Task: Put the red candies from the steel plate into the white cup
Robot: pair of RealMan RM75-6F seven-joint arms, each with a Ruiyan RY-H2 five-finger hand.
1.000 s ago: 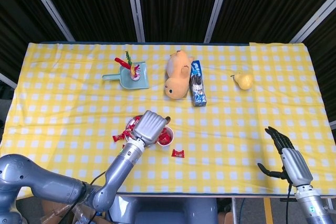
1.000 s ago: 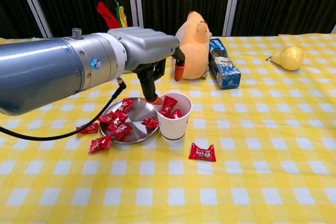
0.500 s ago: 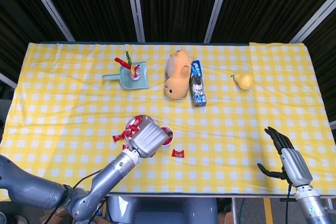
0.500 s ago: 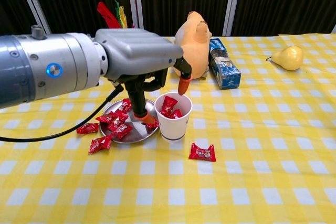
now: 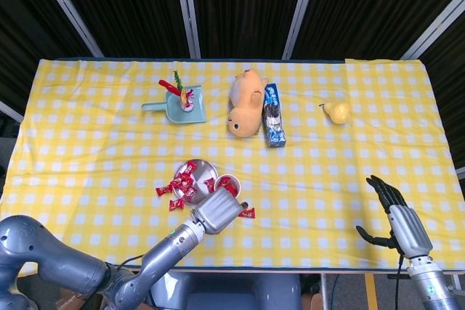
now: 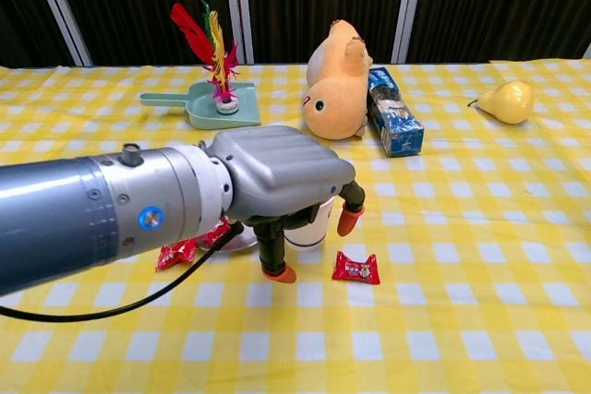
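Left hand [image 6: 282, 177] open, fingers down, holds nothing; 1 red candy [image 6: 355, 268] just right, white cup [image 5: 226, 182] behind. Right hand [image 5: 392, 212] open, empty.

On the tabletop [image 5: 87, 143] our left hand [image 5: 220, 213] hovers just before the cup [image 5: 227, 182], which stands right of the plate [image 5: 204, 171]. One candy [image 6: 355, 268] lies right of our fingers [image 6: 277, 272]. The plush toy [image 5: 247, 103] sits behind.
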